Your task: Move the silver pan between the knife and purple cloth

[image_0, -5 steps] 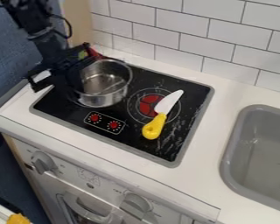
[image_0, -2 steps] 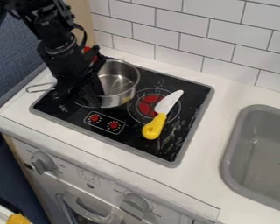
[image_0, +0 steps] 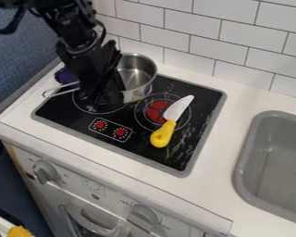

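The black gripper (image_0: pixel 107 96) hangs over the left part of the stove, against the near-left side of the silver pan (image_0: pixel 137 74). The pan is at the back of the cooktop, its wire handle (image_0: pixel 59 90) pointing left and passing behind the gripper. Some purple cloth (image_0: pixel 65 76) shows at the stove's back left, partly covered by the arm and beside the handle. To the right of the pan lies the knife (image_0: pixel 163 133), its yellow handle towards the front and its white blade angled back right.
The black cooktop (image_0: pixel 157 155) has red burner marks and two printed red dials. A grey sink (image_0: pixel 244 162) is set into the white counter (image_0: pixel 203 192) at the right. White wall tiles (image_0: pixel 237 37) rise behind the stove.
The gripper and the silver pan have shifted right and slightly back. The purple cloth has come into sight behind the arm, and the red object there is now hidden. The knife has stayed put.
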